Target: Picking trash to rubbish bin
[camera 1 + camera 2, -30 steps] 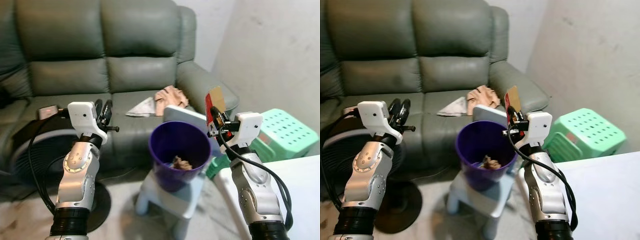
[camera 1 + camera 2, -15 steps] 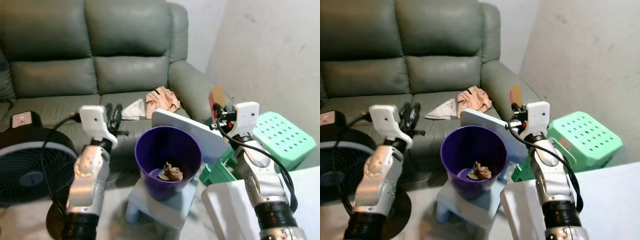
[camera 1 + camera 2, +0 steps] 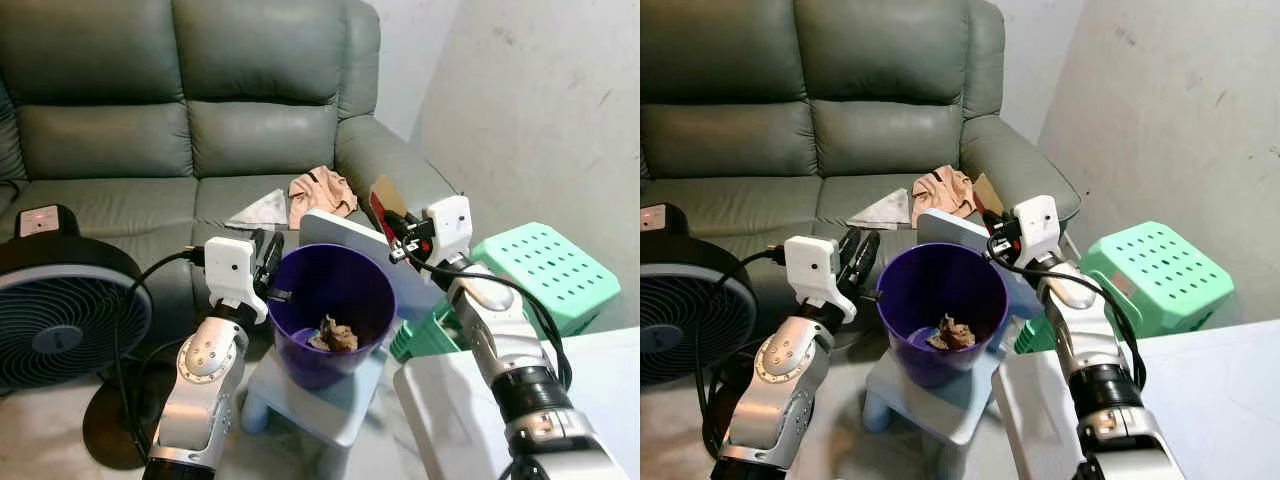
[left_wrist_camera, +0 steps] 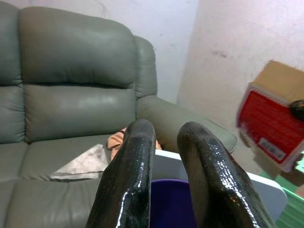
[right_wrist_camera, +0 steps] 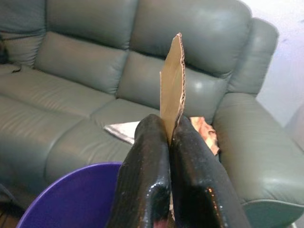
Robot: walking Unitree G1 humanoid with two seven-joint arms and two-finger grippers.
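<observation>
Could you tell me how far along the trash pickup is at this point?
Done: a crumpled scrap lies in the purple bin. In hand: the right gripper pinches a piece of cardboard by the bin's rim, not yet dropped. Left: paper and a cloth on the sofa.

Soft, even indoor light falls on the grey-green leather sofa (image 3: 180,110), with no hard shadows.
Glare glints on the glossy black fingers (image 4: 128,180); the red-and-tan cardboard piece (image 4: 273,121) beside them is slightly blurred, and the sofa behind stays sharp.
</observation>
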